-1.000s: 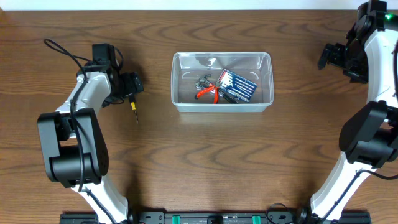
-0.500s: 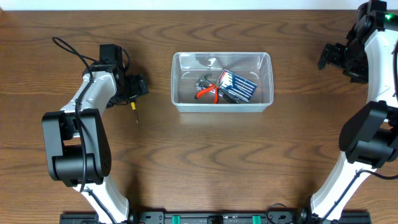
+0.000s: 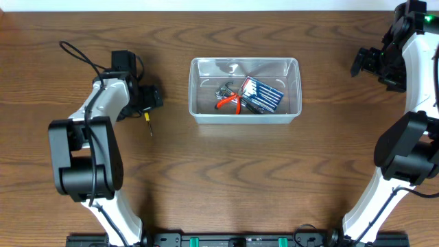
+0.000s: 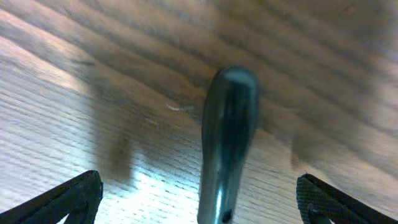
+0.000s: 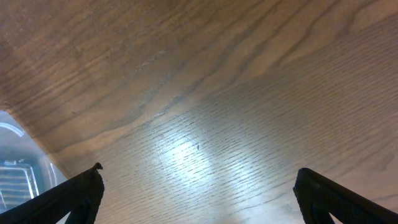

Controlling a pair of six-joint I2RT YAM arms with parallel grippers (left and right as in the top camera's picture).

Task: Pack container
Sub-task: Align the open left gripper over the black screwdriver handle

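In the left wrist view the left gripper (image 4: pixel 199 202) hangs low over the table (image 4: pixel 74 143) with its 2 fingers spread wide. The dark rounded handle of a screwdriver (image 4: pixel 227 137) lies between them, touched by neither and a little off centre. The step in hand looks like picking up this tool. To do it well, I judge the arm should centre the handle between the fingers and drop until the tips nearly meet the wood. It should then close across the thick of the handle, not the thin shaft, so the tool neither rolls nor swings. Farther off, the overhead view shows the container (image 3: pixel 245 62) at mid-table, well apart from the screwdriver. It already holds red pliers (image 3: pixel 228 103) and a blue pack (image 3: pixel 264 95), and the carry must clear its rim. Farthest, the right gripper (image 5: pixel 198 186) is parted over bare wood, holding nothing.
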